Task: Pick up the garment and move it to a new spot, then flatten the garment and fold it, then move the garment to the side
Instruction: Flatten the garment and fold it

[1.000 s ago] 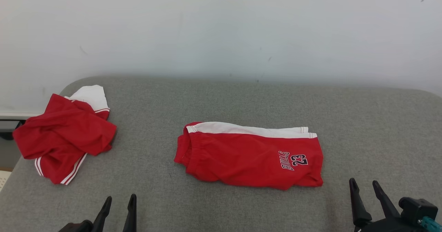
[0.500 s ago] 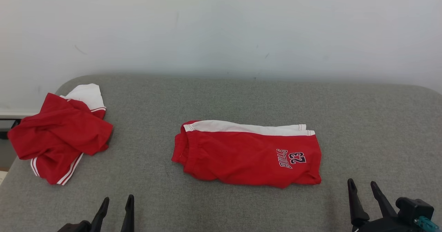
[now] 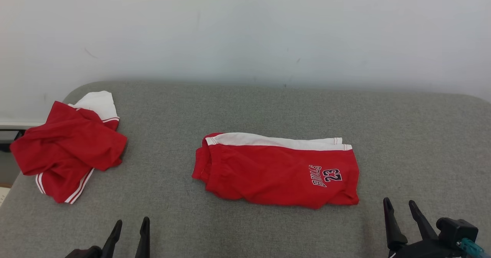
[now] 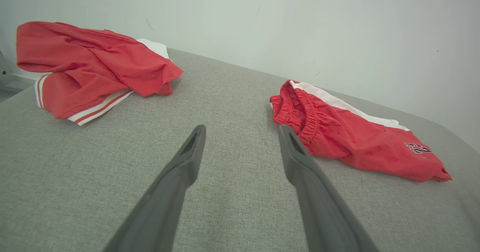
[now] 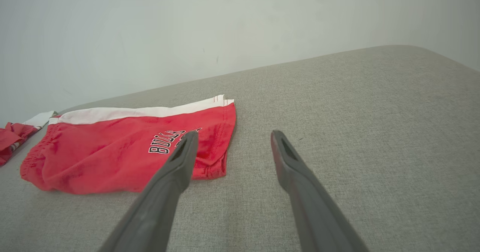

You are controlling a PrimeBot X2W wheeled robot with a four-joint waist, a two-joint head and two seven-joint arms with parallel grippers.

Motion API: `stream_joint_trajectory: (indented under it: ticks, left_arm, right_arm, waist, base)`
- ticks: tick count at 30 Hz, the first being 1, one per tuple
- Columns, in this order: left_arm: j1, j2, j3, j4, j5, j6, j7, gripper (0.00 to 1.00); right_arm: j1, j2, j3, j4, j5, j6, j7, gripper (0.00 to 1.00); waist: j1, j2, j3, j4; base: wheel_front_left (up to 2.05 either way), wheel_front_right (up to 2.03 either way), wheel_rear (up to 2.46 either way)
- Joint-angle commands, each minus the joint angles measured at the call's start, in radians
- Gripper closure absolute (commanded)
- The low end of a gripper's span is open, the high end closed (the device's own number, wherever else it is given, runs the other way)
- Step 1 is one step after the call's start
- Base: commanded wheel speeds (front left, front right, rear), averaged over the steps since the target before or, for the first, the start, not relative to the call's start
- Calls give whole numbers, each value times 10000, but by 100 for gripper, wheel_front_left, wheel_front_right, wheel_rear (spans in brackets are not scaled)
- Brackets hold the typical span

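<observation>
Although the head view has shifted a little over the last second, this is the camera moving, because the shorts (image 3: pixel 276 173) and the heap (image 3: pixel 69 146) keep the same places on the worktop (image 3: pixel 245 108). Both arms have stayed low at the near edge, the left gripper (image 3: pixel 132 220) at the near left and the right gripper (image 3: pixel 398 201) at the near right. Each has its jaws wide and holds nothing, well apart from any cloth. The shorts lie in the middle of the worktop, already folded into a long flat rectangle, so I judge that folding is done and only moving them to the side remains; no reach has begun. They are thin, smooth red cloth with a white band along the far edge, a gathered elastic waist at the left end and dark letters with a number near the right end. The heap at the far left is similar red cloth with white stripes, crumpled and not flat. The worktop is covered with rough grey woven fabric and has rounded corners; behind it stands a plain pale wall (image 3: pixel 245 27).
</observation>
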Motion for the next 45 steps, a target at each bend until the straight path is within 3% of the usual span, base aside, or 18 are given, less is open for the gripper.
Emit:
stream_joint_trajectory:
  ticks: [1,8,13,23,33,45]
  left_arm:
    - [-61,57,-5,12,-34,12,-50,0]
    - [-75,68,-75,-29,33,37,-64,0]
    - [-208,174,-285,-52,197,-62,27,0]
    - [-475,109,-473,-125,276,-76,38,0]
    - [-697,34,-559,-374,320,-67,-17,0]
    - [-1171,-274,-712,-140,340,-251,-99,0]
  right_arm:
    - [-99,-41,-5,2,-44,-3,25,0]
    - [-318,-46,-245,-64,-298,-3,1065,0]
    - [-1021,-51,-775,-246,-221,-3,3720,0]
    - [-2842,-37,-2026,403,-846,-3,6879,0]
    - [-4849,-40,-2360,2157,-1702,-3,8432,0]
    - [-6237,-41,-4237,3349,-4734,-3,9637,0]
  waist:
    - [0,0,2,13]
    - [0,0,0,78]
    - [0,0,101,177]
    - [0,0,318,690]
    - [0,0,786,1260]
    - [0,0,1739,1880]
  base:
    - [0,0,0]
    - [0,0,0]
    - [0,0,0]
    - [0,0,0]
    - [0,0,0]
    - [0,0,0]
